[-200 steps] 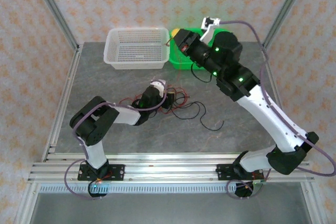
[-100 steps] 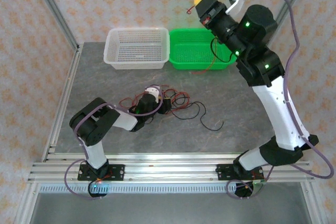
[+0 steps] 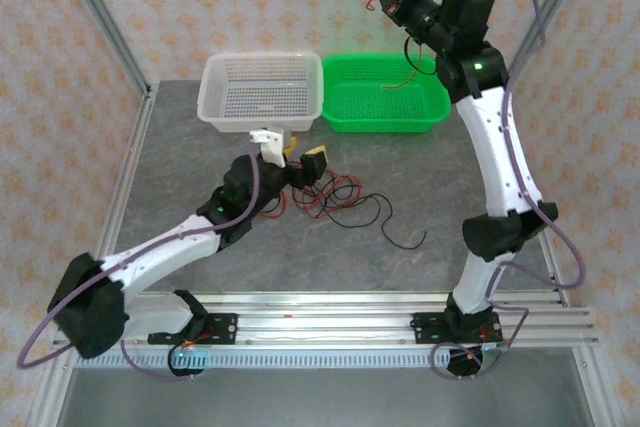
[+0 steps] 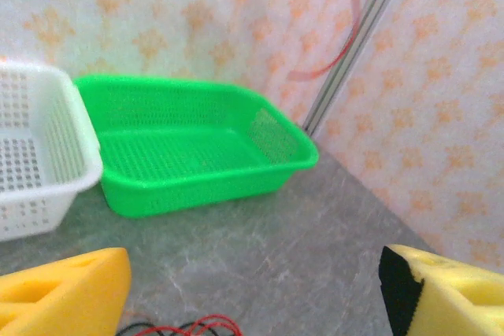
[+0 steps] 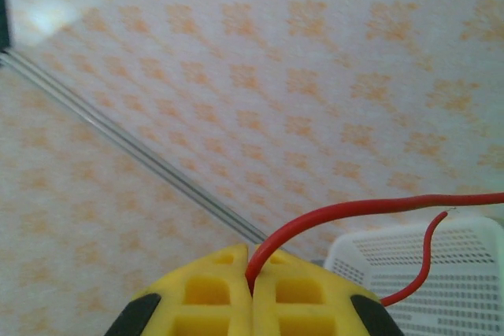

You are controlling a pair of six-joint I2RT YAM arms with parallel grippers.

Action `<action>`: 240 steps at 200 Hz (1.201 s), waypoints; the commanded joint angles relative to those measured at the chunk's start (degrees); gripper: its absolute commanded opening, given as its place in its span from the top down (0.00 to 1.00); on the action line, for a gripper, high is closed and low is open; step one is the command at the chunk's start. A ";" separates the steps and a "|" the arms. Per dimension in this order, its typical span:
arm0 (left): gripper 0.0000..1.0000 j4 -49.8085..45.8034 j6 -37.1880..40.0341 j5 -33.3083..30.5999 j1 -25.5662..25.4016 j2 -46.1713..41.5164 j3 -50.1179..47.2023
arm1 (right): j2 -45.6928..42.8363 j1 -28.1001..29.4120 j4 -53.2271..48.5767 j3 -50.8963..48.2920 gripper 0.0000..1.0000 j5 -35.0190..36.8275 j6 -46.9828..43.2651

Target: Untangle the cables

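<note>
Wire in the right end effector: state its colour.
Red wire, clearest in the right wrist view.

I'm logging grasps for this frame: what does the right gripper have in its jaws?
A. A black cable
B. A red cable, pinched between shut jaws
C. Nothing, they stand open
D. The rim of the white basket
B: in the right wrist view, the red cable comes out from between the shut yellow jaws of the right gripper.
</note>
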 commanded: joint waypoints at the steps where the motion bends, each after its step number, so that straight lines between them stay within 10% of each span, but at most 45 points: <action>1: 0.10 -9.25 2.55 -2.95 -0.16 -5.38 0.68 | 3.88 -2.41 3.67 2.32 1.00 -5.36 -3.01; 89: 0.01 -19.90 -4.76 -3.80 0.81 -21.47 -4.66 | 24.74 -7.70 4.74 7.00 1.00 -5.07 -4.08; 197: 0.02 -33.26 -12.23 -8.07 0.81 -24.57 -1.09 | 37.97 -7.75 -13.72 2.79 1.00 18.80 -13.58; 240: 0.03 -39.02 -16.01 -10.64 0.81 -23.43 0.11 | 38.06 -6.94 -19.70 4.93 0.71 24.97 -19.09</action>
